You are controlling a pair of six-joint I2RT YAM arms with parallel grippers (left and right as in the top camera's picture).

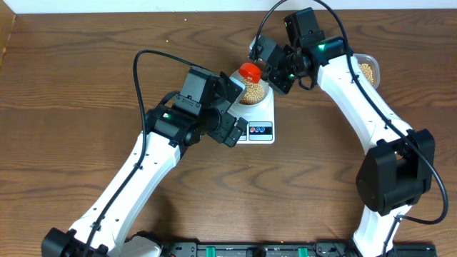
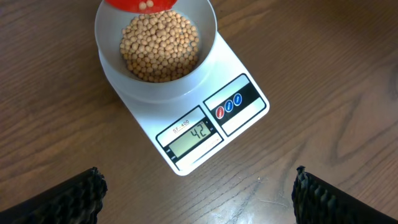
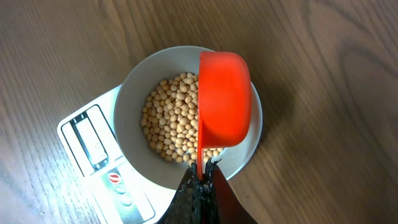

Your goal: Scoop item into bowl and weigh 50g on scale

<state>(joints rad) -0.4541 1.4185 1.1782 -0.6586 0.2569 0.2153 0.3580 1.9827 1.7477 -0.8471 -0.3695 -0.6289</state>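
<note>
Bright and even, lit from above. Soft shadow on the bench (image 3: 292,106) just beside the bowl (image 3: 130,93). Mild sheen on the wood in the left wrist view. Sharp centres, slightly soft lower edges.

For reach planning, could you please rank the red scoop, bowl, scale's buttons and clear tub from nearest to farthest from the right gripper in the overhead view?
1. Red scoop, held in the right gripper.
2. Bowl, beneath the scoop.
3. Scale's buttons, at its front edge.
4. Clear tub, on the far side of the right arm.
</note>
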